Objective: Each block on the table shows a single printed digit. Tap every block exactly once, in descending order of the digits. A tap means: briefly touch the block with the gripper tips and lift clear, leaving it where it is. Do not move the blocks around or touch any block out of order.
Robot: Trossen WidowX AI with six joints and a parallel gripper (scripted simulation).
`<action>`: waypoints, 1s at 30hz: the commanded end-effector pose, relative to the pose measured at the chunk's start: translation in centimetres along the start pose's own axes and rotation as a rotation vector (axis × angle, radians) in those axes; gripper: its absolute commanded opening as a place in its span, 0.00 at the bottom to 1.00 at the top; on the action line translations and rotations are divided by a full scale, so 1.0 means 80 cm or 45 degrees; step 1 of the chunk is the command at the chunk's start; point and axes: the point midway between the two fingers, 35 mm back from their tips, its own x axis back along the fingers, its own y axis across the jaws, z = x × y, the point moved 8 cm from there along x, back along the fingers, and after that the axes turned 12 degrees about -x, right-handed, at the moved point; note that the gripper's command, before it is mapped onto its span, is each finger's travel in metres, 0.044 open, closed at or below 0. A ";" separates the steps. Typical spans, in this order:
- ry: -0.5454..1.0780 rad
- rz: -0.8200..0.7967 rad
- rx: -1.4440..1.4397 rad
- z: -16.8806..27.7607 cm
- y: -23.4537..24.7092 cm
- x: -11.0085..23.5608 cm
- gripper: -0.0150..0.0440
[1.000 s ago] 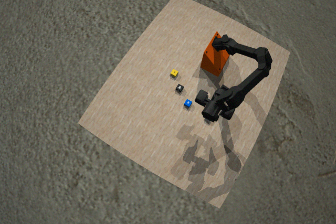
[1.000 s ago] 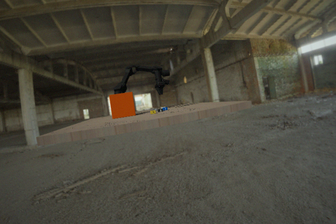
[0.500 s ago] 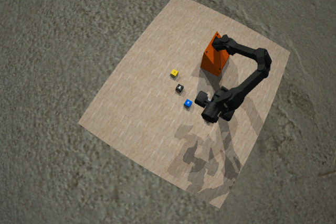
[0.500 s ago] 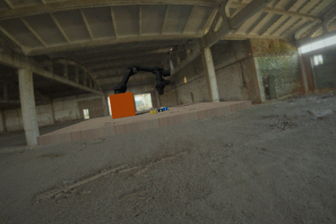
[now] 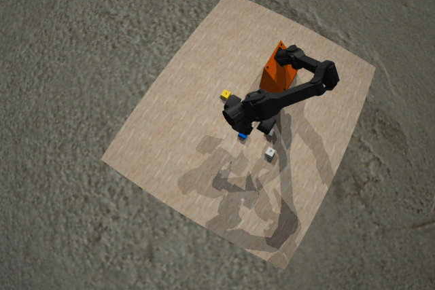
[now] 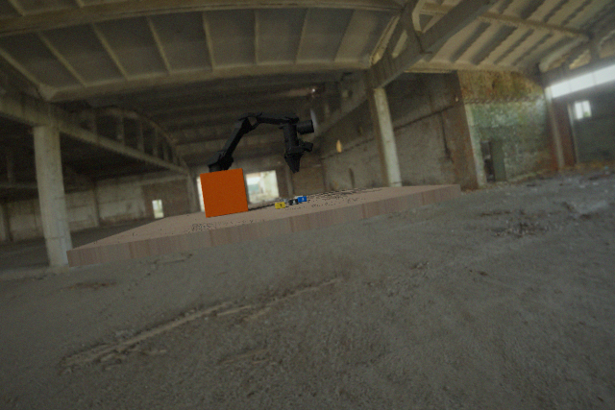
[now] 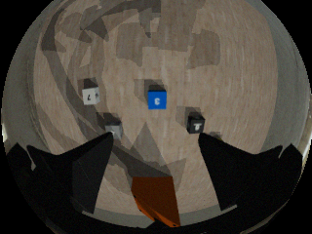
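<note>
The end effector [image 7: 156,156] hangs open and empty above the worktop [image 5: 168,128], with the blue block [image 7: 156,97] just ahead between its fingers' lines, black block [image 7: 195,123] beside.

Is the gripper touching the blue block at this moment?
Apart. In the exterior view the open gripper hangs well above the blue block, with background showing between them.

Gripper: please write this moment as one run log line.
gripper: open, empty | height: above table | blue block: centred ahead in wrist view | contact: none
</note>
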 end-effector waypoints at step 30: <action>0.005 -0.009 0.029 0.007 0.162 -0.002 0.93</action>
